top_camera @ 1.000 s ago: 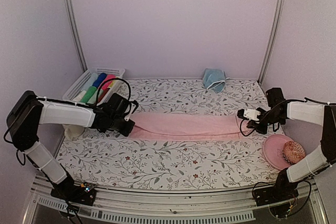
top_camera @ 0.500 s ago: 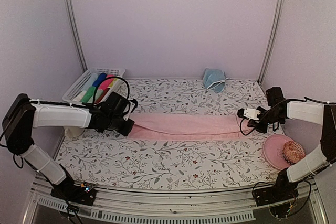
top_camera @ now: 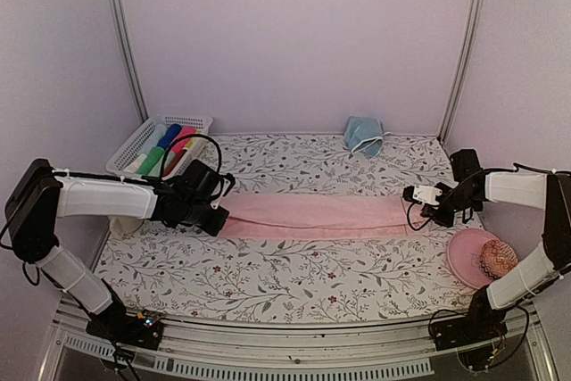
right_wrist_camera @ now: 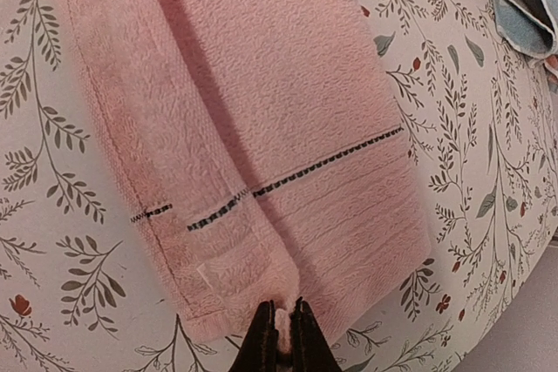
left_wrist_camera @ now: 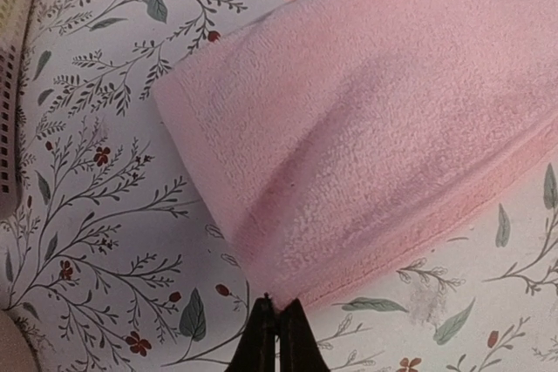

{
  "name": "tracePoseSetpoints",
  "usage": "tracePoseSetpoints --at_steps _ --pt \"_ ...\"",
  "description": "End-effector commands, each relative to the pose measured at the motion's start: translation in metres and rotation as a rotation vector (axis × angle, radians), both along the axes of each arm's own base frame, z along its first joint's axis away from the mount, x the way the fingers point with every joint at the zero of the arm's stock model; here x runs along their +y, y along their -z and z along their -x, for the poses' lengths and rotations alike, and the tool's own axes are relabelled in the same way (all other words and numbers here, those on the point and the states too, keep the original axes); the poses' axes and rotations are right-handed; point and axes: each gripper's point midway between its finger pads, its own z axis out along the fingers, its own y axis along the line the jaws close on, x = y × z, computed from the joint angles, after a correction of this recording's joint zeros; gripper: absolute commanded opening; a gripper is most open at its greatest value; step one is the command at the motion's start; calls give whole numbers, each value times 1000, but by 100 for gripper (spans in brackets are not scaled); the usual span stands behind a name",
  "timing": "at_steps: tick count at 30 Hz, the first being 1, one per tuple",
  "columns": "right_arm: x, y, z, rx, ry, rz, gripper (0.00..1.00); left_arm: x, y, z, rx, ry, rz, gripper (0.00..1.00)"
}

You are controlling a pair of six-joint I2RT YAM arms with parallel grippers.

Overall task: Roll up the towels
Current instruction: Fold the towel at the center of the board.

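- Pink towel (top_camera: 312, 214): folded lengthwise into a long narrow strip, lying flat across the mid tabletop (top_camera: 294, 274). It runs L-R, w/ one end toward the left edge and the other toward the right edge.
- L gripper (left_wrist_camera: 279, 330): at the strip's left end, by its front corner. Fingers are pressed together w/ no gap, nipping the towel's edge. The cloth right at the tips looks slightly lifted and blurred.
- R gripper (right_wrist_camera: 281, 333): at the strip's right end. Fingers are closed narrow, w/ a bit of pink hem pinched between the tips, about mid-width where the layers overlap.
- R wrist view: a dark dashed stitch line crosses the towel just short of that end, and a lengthwise fold line is visible.
- Both arms are low, reaching in from opposite sides w/ the strip spanning between them.
- Blue towel (top_camera: 363, 136): crumpled at the back edge of the tabletop, right of centre. It is well apart from the pink one and neither gripper touches it.
- Basket (top_camera: 131, 143): white, at the back-left corner, w/ coloured cloth tubes (top_camera: 169, 144) in it.
- Pink plate (top_camera: 464, 252): near the right edge toward the front corner, just beside the R arm. A round patterned item (top_camera: 500, 259) sits on it; can't tell what it is.
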Motion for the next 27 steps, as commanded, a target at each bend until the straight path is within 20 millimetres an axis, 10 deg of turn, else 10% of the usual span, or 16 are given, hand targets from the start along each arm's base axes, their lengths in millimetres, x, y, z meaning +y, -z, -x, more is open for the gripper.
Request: tracePoseSetpoints --at_steps 1,27 --pt "-4 -4 -10 -24 10 23 2 -1 -10 7 -14 2 19 0" --pt "-5 12 9 4 -43 52 13 -5 28 21 94 22 -36 0"
